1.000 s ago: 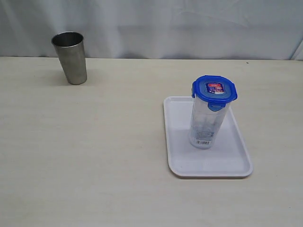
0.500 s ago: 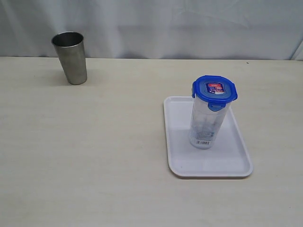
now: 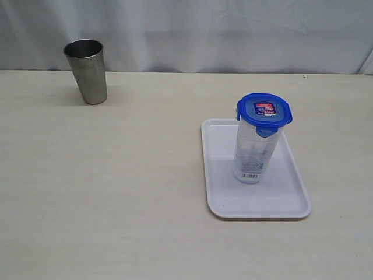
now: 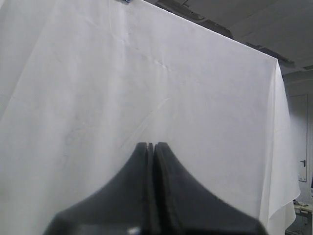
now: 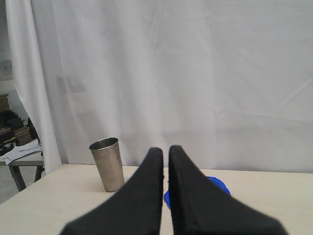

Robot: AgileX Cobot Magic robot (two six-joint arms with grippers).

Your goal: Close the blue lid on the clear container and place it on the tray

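The clear container (image 3: 252, 156) stands upright on the white tray (image 3: 291, 201) at the right of the table, with the blue lid (image 3: 264, 111) sitting on its top. No arm shows in the exterior view. In the left wrist view my left gripper (image 4: 151, 145) is shut with nothing in it and faces only a white curtain. My right gripper (image 5: 166, 149) is shut and holds nothing. Behind its fingers, in the right wrist view, a part of the blue lid (image 5: 220, 186) shows lower down and farther off.
A grey steel tumbler (image 3: 87, 71) stands upright at the far left of the table, also seen as the tumbler (image 5: 107, 164) in the right wrist view. A white curtain (image 3: 233, 29) hangs behind the table's far edge.
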